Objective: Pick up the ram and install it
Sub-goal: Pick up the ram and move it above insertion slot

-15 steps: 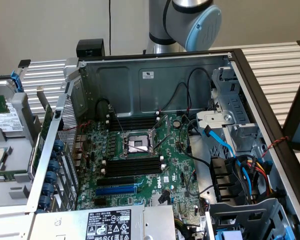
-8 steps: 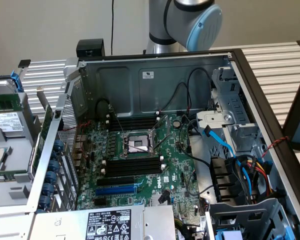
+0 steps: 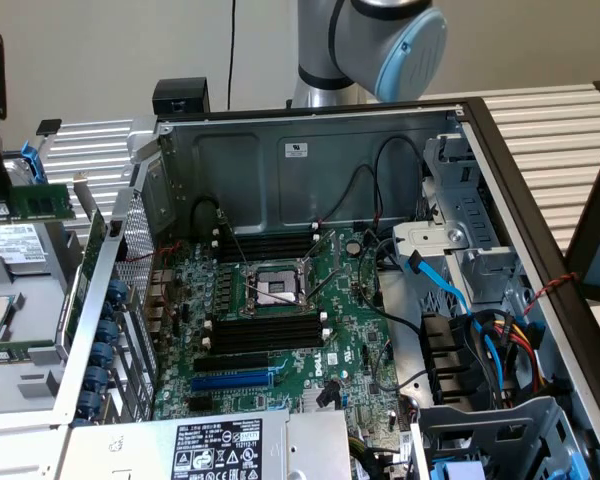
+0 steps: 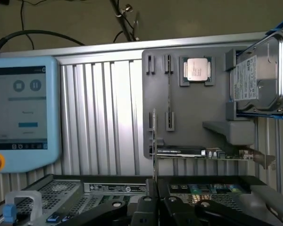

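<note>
The grey robot arm with a light-blue joint cap (image 3: 385, 38) stands behind the open grey metal computer case (image 3: 310, 160). Its black gripper (image 4: 155, 203) is outside the case, over the grey parts tray (image 4: 198, 117). The fingers are nearly together and clamp the long, narrow green ram stick (image 3: 40, 203). The stick hangs just beside the case wall on the exterior view's left, well apart from the large green motherboard (image 3: 280, 330).

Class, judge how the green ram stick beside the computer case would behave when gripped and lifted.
The ram is a thin, flat board, so probably light and fairly stiff, yet liable to crack if bent. Its exposed chips suggest fragility. Held in the air by the gripper, it might tilt if nudged.
</note>
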Available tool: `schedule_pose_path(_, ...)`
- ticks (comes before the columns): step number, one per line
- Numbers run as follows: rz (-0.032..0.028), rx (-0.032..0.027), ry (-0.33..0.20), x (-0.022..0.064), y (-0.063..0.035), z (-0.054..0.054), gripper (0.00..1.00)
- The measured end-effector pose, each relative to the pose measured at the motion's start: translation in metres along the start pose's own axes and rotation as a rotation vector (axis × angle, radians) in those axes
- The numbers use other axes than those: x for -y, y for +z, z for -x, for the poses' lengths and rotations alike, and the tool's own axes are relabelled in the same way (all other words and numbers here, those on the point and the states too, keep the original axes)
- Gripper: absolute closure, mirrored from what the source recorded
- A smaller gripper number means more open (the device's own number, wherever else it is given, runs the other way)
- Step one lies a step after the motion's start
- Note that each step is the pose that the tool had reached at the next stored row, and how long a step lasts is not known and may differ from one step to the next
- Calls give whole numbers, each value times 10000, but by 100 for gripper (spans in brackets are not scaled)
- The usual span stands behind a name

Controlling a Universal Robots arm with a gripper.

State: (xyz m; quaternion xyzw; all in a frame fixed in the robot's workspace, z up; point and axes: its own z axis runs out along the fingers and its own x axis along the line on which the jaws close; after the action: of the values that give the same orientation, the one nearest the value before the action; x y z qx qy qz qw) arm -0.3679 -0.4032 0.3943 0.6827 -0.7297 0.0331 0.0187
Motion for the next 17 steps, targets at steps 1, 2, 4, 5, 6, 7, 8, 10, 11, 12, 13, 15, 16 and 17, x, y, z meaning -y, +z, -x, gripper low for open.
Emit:
schedule_pose_path(1, 1, 0, 0, 32, -2, 2, 88)
schedule_pose_path(2, 1, -1, 0, 68, -4, 4, 88)
schedule_pose_path(4, 1, 0, 0, 135, -7, 9, 88)
schedule_pose_path(5, 0, 0, 1, 167, -7, 11, 88)
schedule_pose_path(6, 0, 0, 1, 202, -8, 13, 88)
schedule_pose_path(7, 1, 0, 0, 233, -9, 15, 88)
schedule_pose_path(8, 0, 0, 1, 264, -9, 17, 88)
schedule_pose_path(10, 1, -1, 1, 326, -9, 21, 88)
schedule_pose_path(11, 0, 0, 0, 357, -9, 23, 88)
schedule_pose_path(12, 1, 0, 1, 389, -9, 25, 88)
schedule_pose_path(13, 0, 0, 0, 420, -8, 27, 88)
schedule_pose_path(15, 0, -1, 0, 482, -7, 32, 88)
schedule_pose_path(16, 1, 0, 0, 514, -7, 33, 88)
schedule_pose_path(17, 1, -1, 0, 544, -6, 35, 88)
